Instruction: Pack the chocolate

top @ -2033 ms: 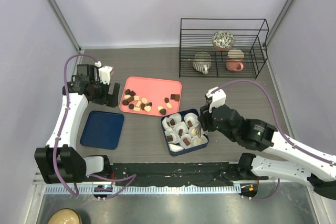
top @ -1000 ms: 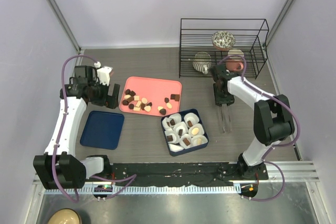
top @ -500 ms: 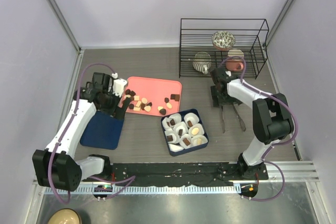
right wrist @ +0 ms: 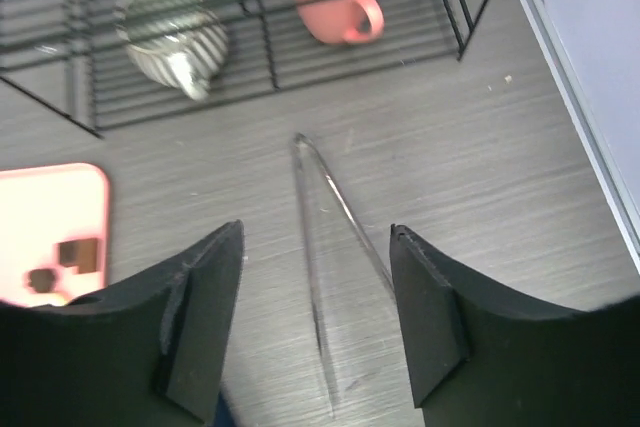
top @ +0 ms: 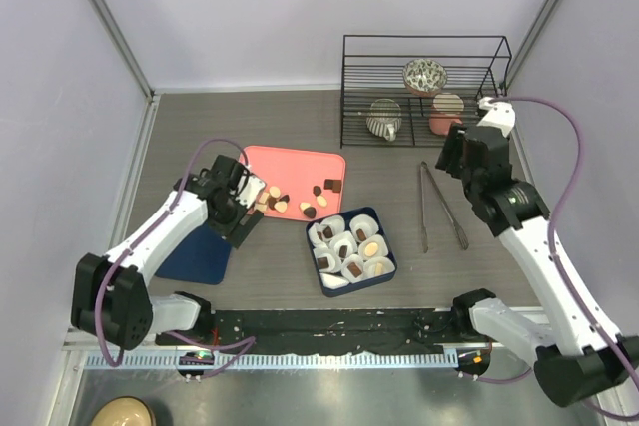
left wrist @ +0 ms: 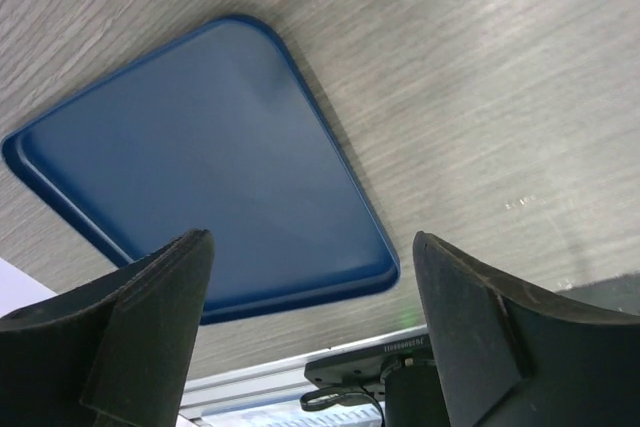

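Right claw has lifted off the slim metal tongs, spread, empty; I reckon they lie handy right of the navy box. Left claw, open, now over the flat blue tray. Chocolate pieces: pink plastic tray, some boxed.

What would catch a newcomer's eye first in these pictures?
The pink tray left of centre, scattered with small brown and cream chocolate pieces, stands out first. Nearer the arms, a dark blue box holds white paper cups, several already filled. Metal tongs lie loose on the table to the right.
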